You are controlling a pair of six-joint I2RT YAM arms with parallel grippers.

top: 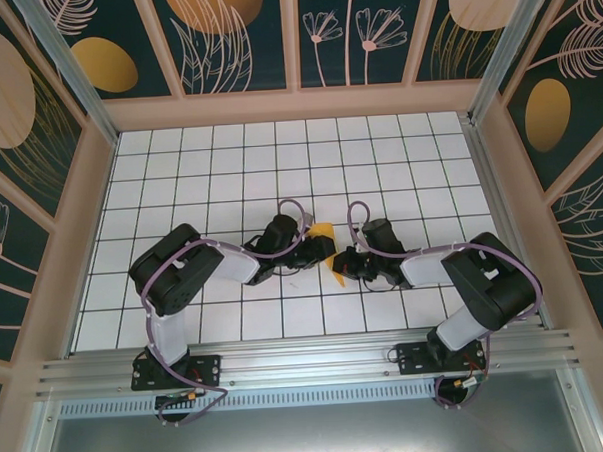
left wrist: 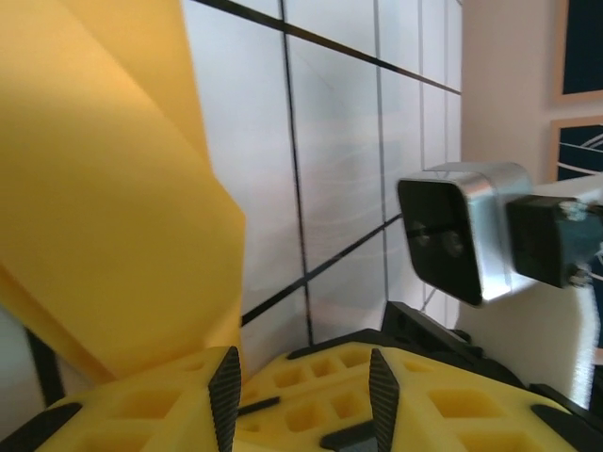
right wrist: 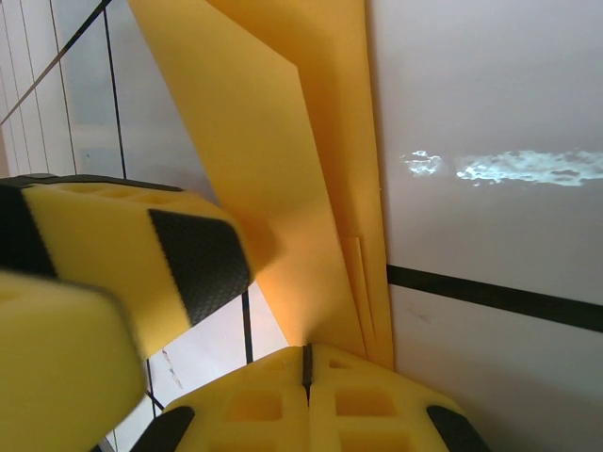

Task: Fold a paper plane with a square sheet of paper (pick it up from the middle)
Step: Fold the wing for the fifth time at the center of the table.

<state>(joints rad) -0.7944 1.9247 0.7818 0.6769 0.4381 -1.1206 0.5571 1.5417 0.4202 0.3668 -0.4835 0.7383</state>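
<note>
Top external view: both arms are reaching in and meeting around the middle of the tiled table (top: 229,179). The left gripper (top: 321,250) and right gripper (top: 345,264) are sitting close together, with the sheet of paper (top: 325,233) poking out between them as a small orange-yellow folded shape. From up here I can't tell how the jaws are standing.

Left wrist view: the left gripper (left wrist: 301,377) is holding its jaws partway apart, and nothing is sitting in the gap, just the right gripper's yellow fingers behind it. The sheet of paper (left wrist: 104,188) is looming large on the left, tilted up off the table (left wrist: 339,141), with a clear diagonal fold edge, and its bottom is dropping behind the left-hand finger. I can't tell if it's touching that finger. The camera on the right wrist (left wrist: 452,240) is hanging just across from it.

Right wrist view: the right gripper (right wrist: 306,363) is clamping fully down on the sheet of paper (right wrist: 283,141), pinching its lower end. The paper is showing several stacked layers and long straight creases, fanning upward over the table (right wrist: 490,94). One of the left gripper's fingers (right wrist: 104,235) is hovering blurry just beside the paper.
</note>
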